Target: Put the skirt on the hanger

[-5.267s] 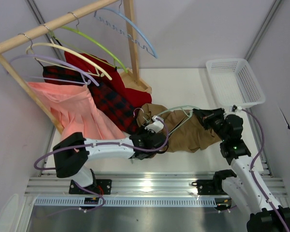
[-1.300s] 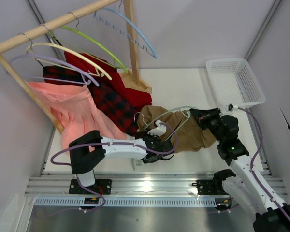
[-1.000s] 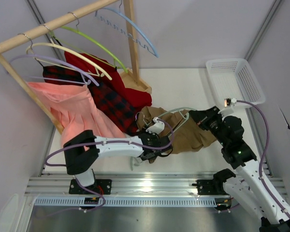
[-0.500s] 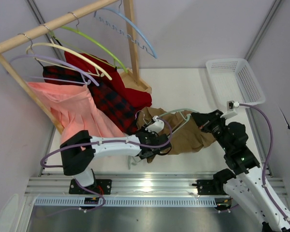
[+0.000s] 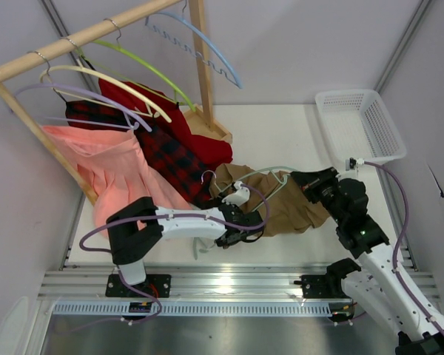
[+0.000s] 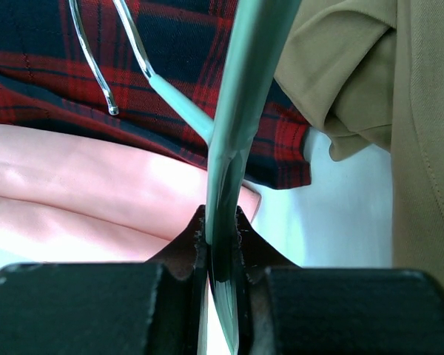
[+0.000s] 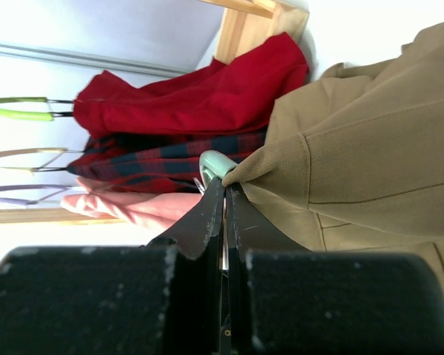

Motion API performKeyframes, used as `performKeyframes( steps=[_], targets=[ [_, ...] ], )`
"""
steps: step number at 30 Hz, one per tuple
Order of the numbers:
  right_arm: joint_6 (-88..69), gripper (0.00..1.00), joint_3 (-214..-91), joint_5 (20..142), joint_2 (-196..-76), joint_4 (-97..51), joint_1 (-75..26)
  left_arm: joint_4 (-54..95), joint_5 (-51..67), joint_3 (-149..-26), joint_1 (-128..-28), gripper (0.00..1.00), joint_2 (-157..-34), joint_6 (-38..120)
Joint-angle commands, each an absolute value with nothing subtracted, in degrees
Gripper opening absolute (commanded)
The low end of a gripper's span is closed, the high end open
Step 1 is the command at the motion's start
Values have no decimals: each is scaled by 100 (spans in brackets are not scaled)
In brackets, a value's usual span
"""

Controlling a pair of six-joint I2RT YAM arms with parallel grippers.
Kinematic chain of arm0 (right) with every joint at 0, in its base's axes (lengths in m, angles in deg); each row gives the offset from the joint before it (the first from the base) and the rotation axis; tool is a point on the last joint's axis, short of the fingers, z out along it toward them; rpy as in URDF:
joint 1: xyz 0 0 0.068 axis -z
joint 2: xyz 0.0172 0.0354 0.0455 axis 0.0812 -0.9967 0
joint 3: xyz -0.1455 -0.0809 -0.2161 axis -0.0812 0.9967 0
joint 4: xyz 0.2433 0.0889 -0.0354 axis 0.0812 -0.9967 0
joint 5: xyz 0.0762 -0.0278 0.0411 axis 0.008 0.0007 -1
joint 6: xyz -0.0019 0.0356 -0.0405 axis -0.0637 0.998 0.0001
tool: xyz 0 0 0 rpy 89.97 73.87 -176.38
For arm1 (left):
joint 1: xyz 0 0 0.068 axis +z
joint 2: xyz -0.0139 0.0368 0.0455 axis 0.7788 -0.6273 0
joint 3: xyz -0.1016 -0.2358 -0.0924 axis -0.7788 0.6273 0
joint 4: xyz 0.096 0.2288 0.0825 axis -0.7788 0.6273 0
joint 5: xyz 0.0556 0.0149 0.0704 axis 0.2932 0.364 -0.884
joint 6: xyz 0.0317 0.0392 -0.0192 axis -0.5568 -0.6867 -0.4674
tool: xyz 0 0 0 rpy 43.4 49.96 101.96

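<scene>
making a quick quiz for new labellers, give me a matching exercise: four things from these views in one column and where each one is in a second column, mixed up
Things
1. hanger
2. skirt
3. basket
4. blue hanger

Places
A. hooked over the wooden rail
B. crumpled on the table
C. pinched in the left gripper
D. at the table's far right corner

Pairs: 1-C, 2-B, 3-D, 4-A

No legible txt, labels or nos. anywhere.
</scene>
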State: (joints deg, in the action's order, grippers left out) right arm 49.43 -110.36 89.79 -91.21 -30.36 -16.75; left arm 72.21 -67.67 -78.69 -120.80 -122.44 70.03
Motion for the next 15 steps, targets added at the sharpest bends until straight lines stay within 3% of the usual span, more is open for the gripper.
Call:
performKeyframes(
  steps=[1,5,15],
  targets=[
    [5275,0,-11255,9391,-8836,-1851,-1617,7932,-6968,-7765,-12207,0,-12121,6665],
    [5109,0,-11343,9541,-8704,-1754,-1626,8142,-7135,-7800,-12252,0,-12358,6796],
    [4143,0,-11774,8189,-9679,-1343,-1784,8091,-6909,-8029,-12304,0,-12403,6527]
  ],
)
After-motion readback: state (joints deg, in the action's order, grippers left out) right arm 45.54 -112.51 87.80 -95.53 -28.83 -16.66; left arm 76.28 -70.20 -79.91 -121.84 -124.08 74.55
